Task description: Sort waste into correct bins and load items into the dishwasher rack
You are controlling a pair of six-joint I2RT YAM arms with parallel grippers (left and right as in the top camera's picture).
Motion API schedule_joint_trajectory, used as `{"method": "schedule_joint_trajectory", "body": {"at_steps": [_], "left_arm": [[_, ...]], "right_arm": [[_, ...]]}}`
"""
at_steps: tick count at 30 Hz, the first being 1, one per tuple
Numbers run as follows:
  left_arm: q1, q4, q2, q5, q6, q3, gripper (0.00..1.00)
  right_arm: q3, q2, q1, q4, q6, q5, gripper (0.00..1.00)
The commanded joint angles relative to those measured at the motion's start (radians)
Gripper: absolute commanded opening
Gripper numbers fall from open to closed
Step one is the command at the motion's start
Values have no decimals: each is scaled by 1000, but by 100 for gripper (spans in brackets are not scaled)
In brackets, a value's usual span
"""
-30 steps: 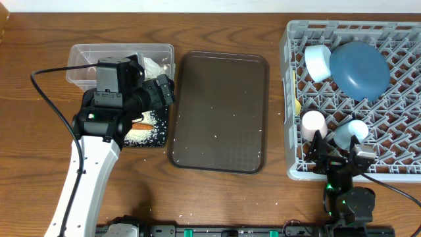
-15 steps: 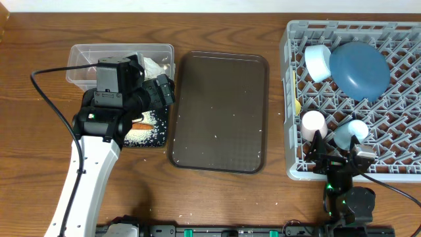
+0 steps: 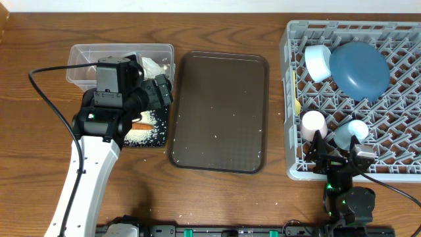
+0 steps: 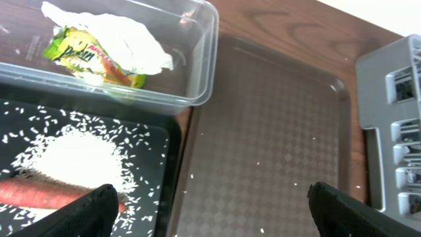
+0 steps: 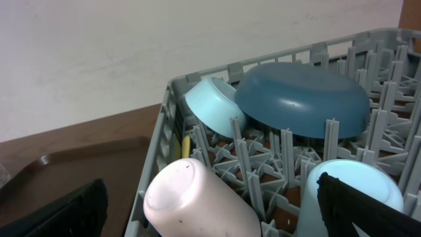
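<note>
- Over by the bins, the left gripper (image 4: 210,214) hangs with its jaws spread wide and nothing between them, above the seam where the black tray (image 4: 168,171) meets the brown serving tray (image 4: 276,131); a careless drop from there could clip the black tray's rim and flick the rice (image 4: 72,155) out onto the table (image 3: 26,184)
- That rice sits heaped in the black tray with the carrot stick (image 4: 39,194) lying against it, right beside the clear tub (image 4: 197,66) that holds the crumpled paper (image 4: 112,43); the two bins look to be touching, so a nudge to one would likely shove the other
- A few stray grains (image 4: 258,163) dot the serving tray, and I'd guess they are too small for those fingers to pinch, so they may never reach a bin
- At the dishwasher rack (image 3: 287,99), the right gripper (image 5: 217,210) is likewise open and empty, low at the near wall with the pink cup (image 5: 197,197) and the light blue cup (image 5: 348,187) just in front; a push forward could tip the pink cup, which leans upside down
- The small bowl leans over the pegs against the big bowl (image 5: 214,105), and a jolt to the rack might make it slide
- The yellow spoon (image 5: 185,146) is tucked by the rack wall, barely showing, and could slip down through the lattice
</note>
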State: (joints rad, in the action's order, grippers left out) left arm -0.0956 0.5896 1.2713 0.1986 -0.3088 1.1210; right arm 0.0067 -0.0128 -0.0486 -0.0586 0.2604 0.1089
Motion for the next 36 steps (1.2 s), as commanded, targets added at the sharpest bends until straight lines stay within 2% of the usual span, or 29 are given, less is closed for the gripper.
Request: {"method": "schedule_joint_trajectory", "body": {"at_steps": [1,9,13,21,25,29,36], "left_arm": [[0,7,-23,-39,24,-45,95],[1,16,-250,-120,34,-254,95],[17,-38,-448,-163,110,-415,95],[107,-469,-907,-162,240,-840,95],[113,-593,-1083,-161,264,-1005,95],[113,-607,-1172,-162,270,-1078,95],[113,-619,-1218,-163,322,-1117,95]], "right_arm": [[-1,8,16,-4,13,7,99],[-1,8,16,-4,13,7,99],[-1,8,16,-4,13,7,99],[-1,8,16,-4,13,7,99],[-1,8,16,-4,13,7,99],[-1,8,16,-4,13,7,99],[-1,8,16,-4,13,7,99]]}}
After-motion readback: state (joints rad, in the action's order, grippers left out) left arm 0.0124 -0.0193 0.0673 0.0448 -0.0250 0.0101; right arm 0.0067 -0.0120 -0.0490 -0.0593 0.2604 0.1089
